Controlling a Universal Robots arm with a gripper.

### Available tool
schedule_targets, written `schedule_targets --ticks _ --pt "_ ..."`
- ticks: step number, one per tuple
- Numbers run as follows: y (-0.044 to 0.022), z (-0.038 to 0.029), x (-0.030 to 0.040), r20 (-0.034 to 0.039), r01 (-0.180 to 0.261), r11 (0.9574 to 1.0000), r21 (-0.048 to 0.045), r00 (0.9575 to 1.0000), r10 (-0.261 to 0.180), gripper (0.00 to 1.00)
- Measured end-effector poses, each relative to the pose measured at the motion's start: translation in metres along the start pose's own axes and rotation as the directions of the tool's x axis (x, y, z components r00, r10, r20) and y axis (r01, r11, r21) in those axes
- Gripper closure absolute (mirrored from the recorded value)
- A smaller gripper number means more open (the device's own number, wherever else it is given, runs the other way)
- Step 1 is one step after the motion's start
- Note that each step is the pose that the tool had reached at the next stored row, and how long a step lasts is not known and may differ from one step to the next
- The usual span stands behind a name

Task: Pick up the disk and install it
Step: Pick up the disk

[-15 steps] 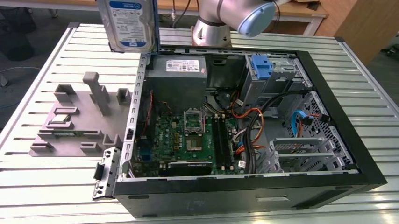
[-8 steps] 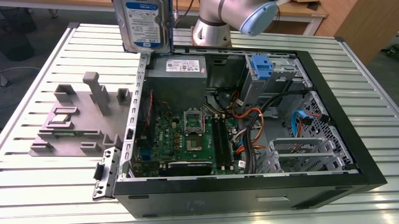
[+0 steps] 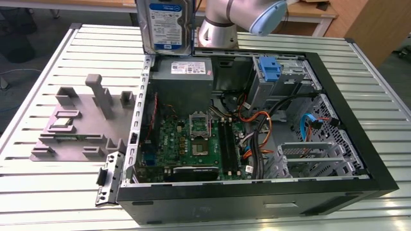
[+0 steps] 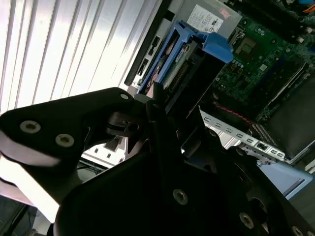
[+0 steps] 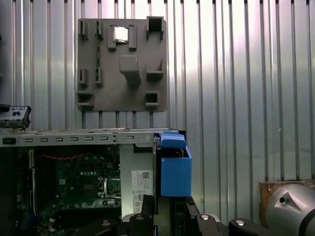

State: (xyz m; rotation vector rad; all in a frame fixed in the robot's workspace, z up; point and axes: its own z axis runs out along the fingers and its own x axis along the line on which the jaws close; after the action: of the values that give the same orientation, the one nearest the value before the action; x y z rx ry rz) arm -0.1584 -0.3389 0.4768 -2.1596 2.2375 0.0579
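The disk (image 3: 165,25), a silver drive with a white-and-blue label in a blue carrier, hangs upright in the air above the back left corner of the open computer case (image 3: 359,168) in the exterior view. In the second wrist view my gripper (image 4: 157,105) is shut on the disk (image 4: 179,56), its black fingers clamped on the drive's near end. In the first wrist view the carrier's blue end (image 5: 174,169) sticks out beyond the gripper body (image 5: 167,219), over the case wall beside the power supply.
Inside the case lie the grey power supply (image 3: 186,79), the green motherboard (image 3: 192,144), cables, a blue caddy (image 3: 271,70) in the bay and a metal drive cage (image 3: 314,159). A grey fixture plate (image 3: 83,120) sits on the ribbed table at the exterior view's left.
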Motion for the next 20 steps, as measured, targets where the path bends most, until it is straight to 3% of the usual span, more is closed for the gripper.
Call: schedule_targets --ticks 20 --pt "-0.0828 0.0000 -0.0029 -0.0001 0.000 1.0000 0.0000 1.0000 0.000 0.65"
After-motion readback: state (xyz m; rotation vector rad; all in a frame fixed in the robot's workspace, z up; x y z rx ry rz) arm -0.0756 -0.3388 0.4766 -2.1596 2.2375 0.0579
